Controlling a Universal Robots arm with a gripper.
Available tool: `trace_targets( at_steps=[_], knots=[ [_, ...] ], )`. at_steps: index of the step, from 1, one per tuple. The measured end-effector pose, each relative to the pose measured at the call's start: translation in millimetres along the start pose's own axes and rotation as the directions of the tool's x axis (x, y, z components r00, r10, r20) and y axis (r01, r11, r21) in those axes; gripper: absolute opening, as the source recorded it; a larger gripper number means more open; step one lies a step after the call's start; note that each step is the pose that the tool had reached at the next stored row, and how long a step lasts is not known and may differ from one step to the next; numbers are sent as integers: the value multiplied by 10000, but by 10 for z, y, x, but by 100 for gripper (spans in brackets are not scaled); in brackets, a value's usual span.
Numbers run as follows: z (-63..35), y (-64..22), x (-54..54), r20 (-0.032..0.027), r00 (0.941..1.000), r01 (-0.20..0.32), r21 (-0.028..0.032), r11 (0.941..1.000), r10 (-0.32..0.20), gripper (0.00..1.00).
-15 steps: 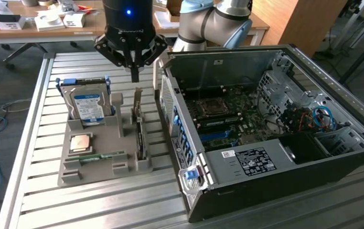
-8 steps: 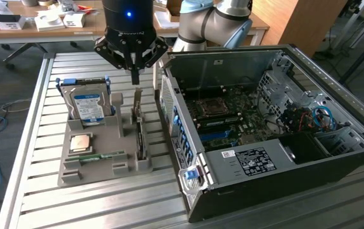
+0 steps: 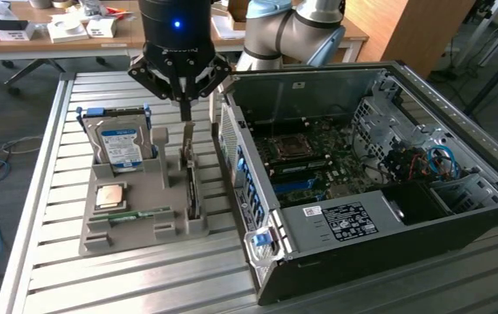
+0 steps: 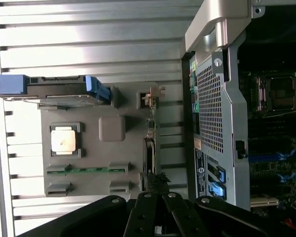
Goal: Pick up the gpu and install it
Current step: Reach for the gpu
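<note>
The gpu [image 3: 191,180] stands on edge in a slot of the grey holder tray [image 3: 144,237], its silver bracket end toward the back. My gripper [image 3: 185,112] hangs above the card, in front of that bracket end, with its fingers shut together and nothing seen between them. Its tips are still several centimetres above the card's top edge. In the wrist view the gpu [image 4: 150,143] appears edge-on as a thin strip, with the gripper [image 4: 158,183] over its near end.
On the tray also sit a silver-and-blue hard drive [image 3: 120,140], a square processor chip [image 3: 111,195] and a thin green memory stick [image 3: 131,214]. The open computer case [image 3: 336,216] lies close on the exterior view's right, motherboard [image 3: 314,154] exposed. Everything rests on a slatted metal table [image 3: 74,281].
</note>
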State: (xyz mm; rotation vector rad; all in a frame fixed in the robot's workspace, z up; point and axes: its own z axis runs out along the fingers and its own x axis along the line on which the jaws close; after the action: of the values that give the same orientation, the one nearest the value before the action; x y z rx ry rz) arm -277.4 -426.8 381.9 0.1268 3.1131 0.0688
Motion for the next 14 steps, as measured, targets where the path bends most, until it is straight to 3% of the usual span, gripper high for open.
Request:
trace_targets(
  at_steps=[14],
  knots=[
    [-9,-188,2,-1,10000,0,1,10000,0,11]
  ],
)
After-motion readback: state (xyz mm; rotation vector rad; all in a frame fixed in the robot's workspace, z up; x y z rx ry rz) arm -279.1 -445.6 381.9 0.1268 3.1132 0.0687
